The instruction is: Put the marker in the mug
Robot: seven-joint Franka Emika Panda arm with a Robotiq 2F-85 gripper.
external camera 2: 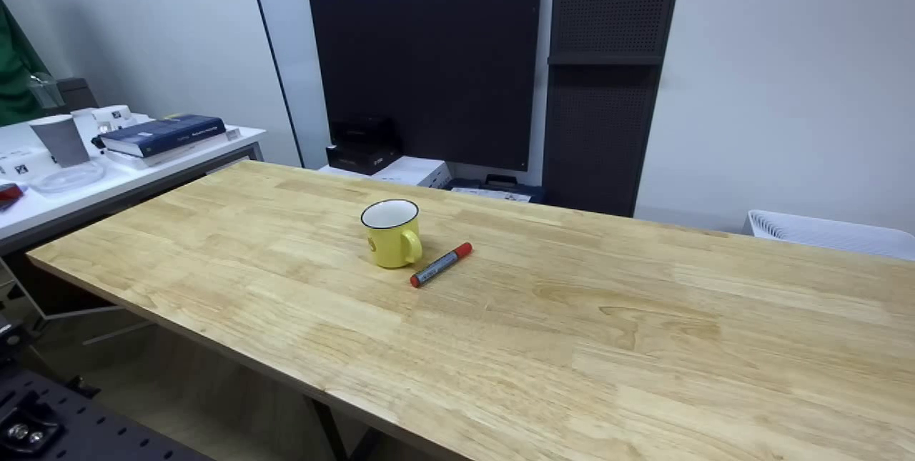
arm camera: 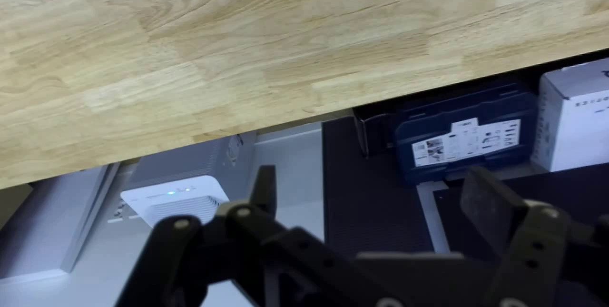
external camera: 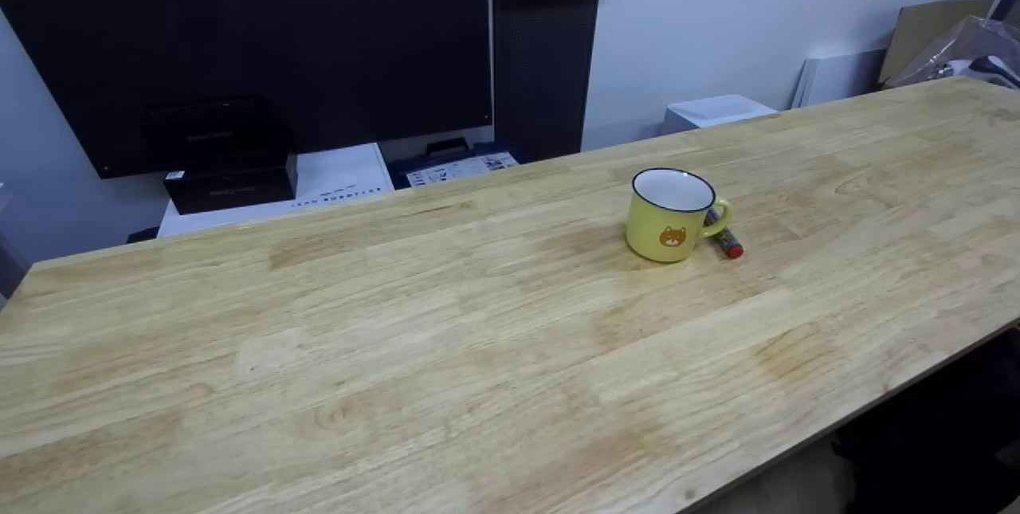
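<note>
Plainly, the red-capped marker (external camera 2: 441, 265) lies beside the yellow enamel-style mug (external camera 2: 390, 239); the Robotiq gripper (arm camera: 376, 197) gapes wide, empty.

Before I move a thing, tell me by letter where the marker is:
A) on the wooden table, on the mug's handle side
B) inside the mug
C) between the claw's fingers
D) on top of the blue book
A: both exterior views show the marker lying on the wooden table, on the side of the yellow mug where its handle sticks out.
</note>
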